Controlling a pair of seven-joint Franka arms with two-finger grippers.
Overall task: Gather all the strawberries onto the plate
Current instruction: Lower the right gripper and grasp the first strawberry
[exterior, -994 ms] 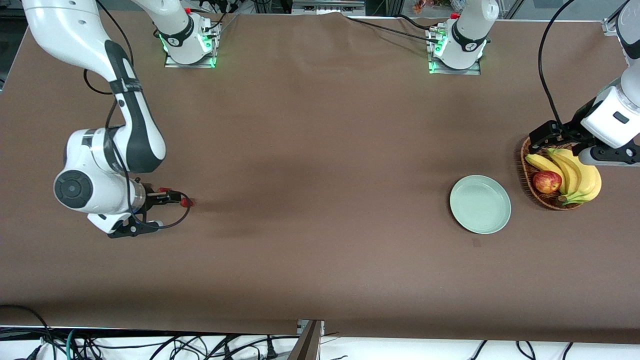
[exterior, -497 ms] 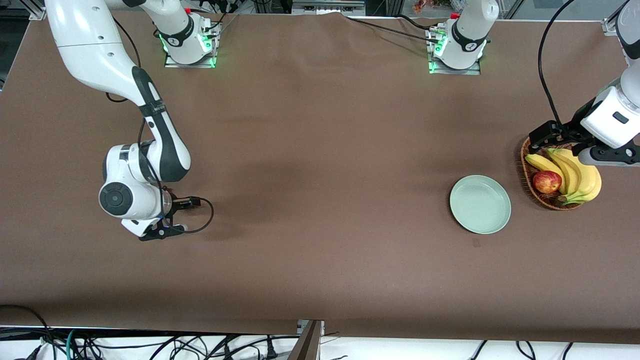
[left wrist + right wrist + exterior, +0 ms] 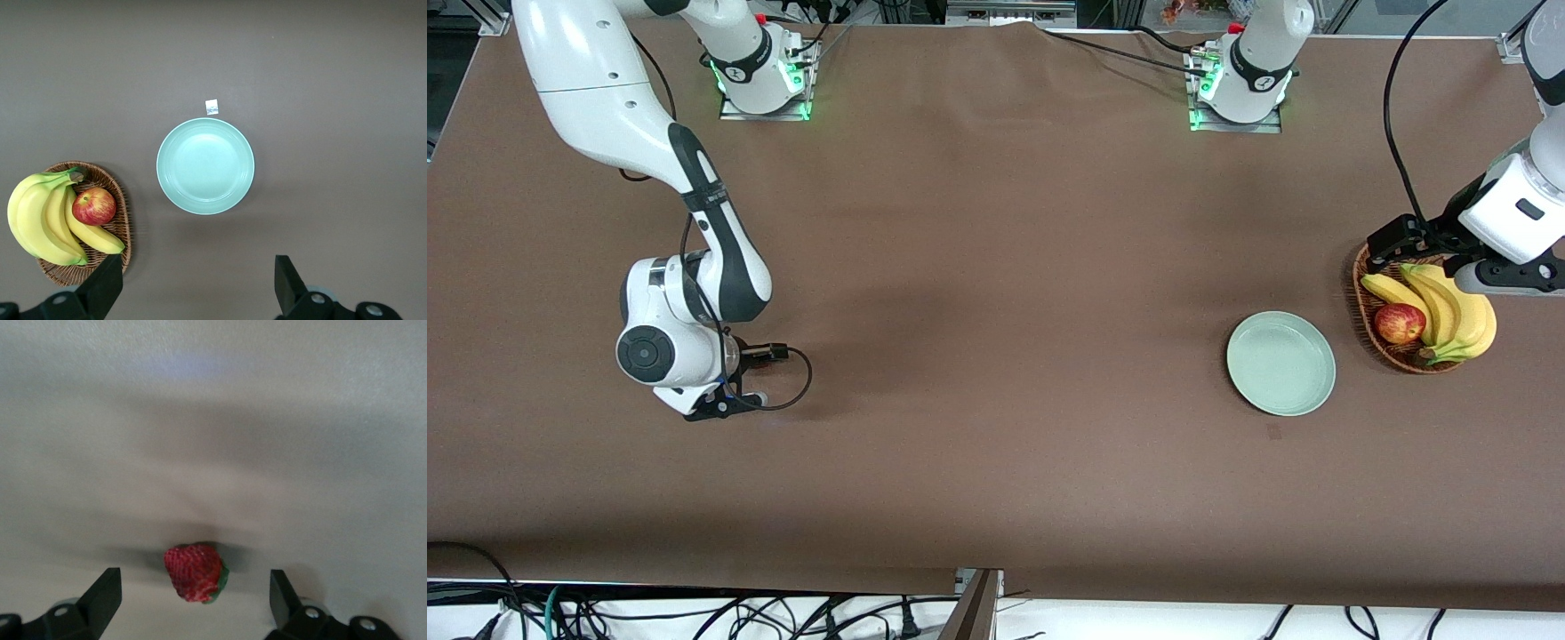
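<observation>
A: Place of the strawberry point(image 3: 195, 572)?

B: On the worktop point(image 3: 996, 267), toward the right arm's end, exactly between the fingers point(image 3: 103, 587) of the right gripper point(image 3: 193, 579). Seen only in the right wrist view; in the front view hidden under the wrist.

A: State of those fingers?

B: Wide apart, one at each side of the berry, touching it on neither side. Low over the worktop, so probably only a short descent and a closing needed.

A: Long axis of the berry?

B: Hard to tell. Looks nearly round from above, with a little green at one edge. Centred well enough for a grasp, by my judgement.

A: Pose of the right arm?

B: Bent down from its base, wrist turned to point the fingers at the worktop.

A: And the plate point(image 3: 1280, 363)?

B: Well apart, toward the left arm's end, beside the wicker basket point(image 3: 1365, 307) with bananas point(image 3: 1449, 311) and an apple point(image 3: 1400, 323). Nothing in it yet. Long carry across the worktop afterwards.

A: Left gripper point(image 3: 193, 293)?

B: Waiting high above, over the basket's edge in the front view, fingers point(image 3: 107, 280) apart, holding nothing. Much nearer to the plate, yet nowhere near the berry.
</observation>
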